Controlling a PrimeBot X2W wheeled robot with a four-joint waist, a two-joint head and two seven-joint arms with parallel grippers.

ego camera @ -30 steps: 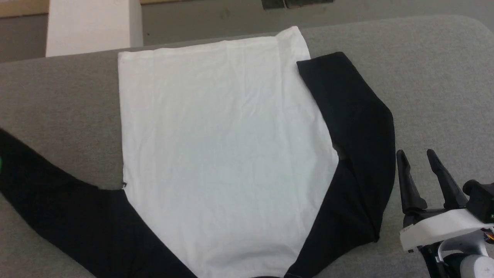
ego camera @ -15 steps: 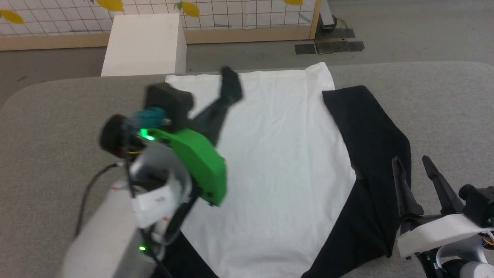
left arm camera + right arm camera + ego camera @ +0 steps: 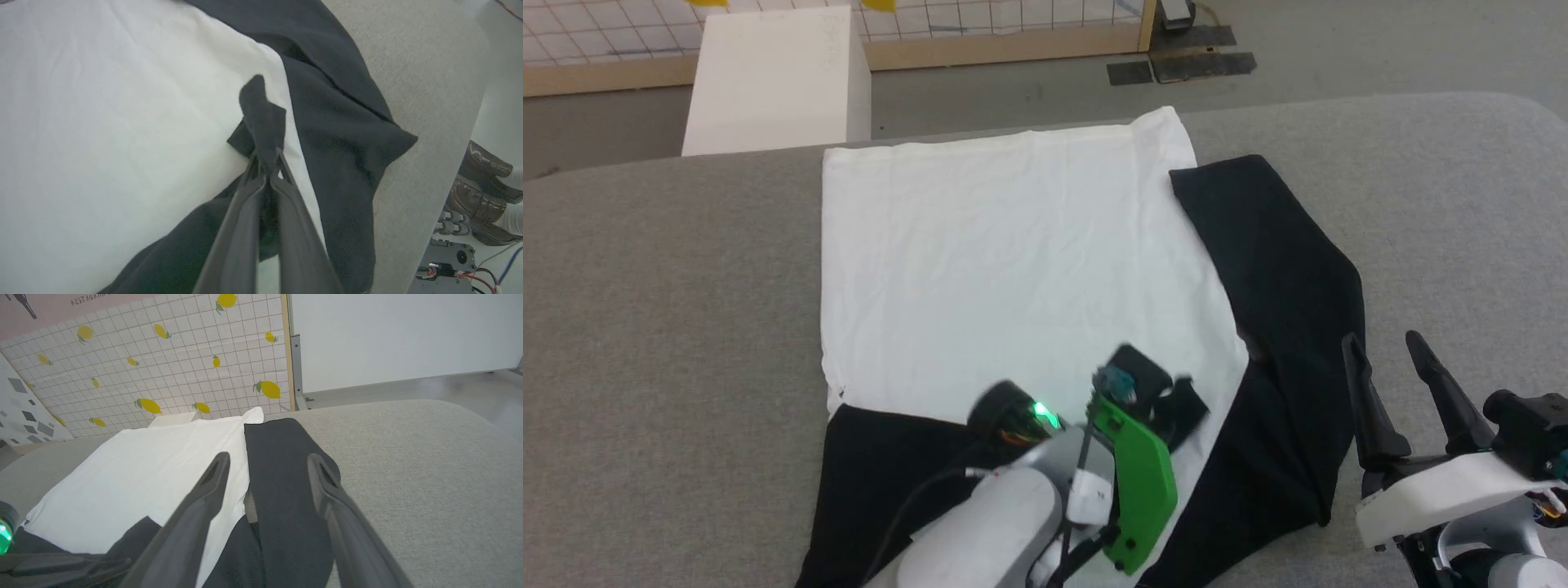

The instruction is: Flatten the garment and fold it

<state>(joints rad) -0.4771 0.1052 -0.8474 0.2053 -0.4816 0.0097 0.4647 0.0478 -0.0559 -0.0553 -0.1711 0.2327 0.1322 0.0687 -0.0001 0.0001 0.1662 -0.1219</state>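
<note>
A grey padded table (image 3: 654, 327) runs across the head view, and the garment (image 3: 1013, 261) lies on its middle. The white body is spread flat, hem toward the far edge, with only faint creases. The black right sleeve (image 3: 1274, 269) is bent back on itself just beside the body's right edge, its end pointing toward the hem. The black left sleeve (image 3: 882, 457) is drawn across the near part of the white body, toward the right.

Beyond the table, a white box (image 3: 768, 77) stands on the floor in front of a lemon-patterned tiled panel (image 3: 163, 375).

The left gripper (image 3: 267, 161), on its green-cased wrist, hangs over the near right part of the white body. Its fingers are pinched together on the left sleeve's cuff (image 3: 261, 106), which sticks up past the tips. The right gripper (image 3: 1380, 343) hovers at the table's near right, fingers spread wide and empty, just beside the folded right sleeve.

In the left wrist view, a person's brown shoes (image 3: 478, 179) show past the table edge.
</note>
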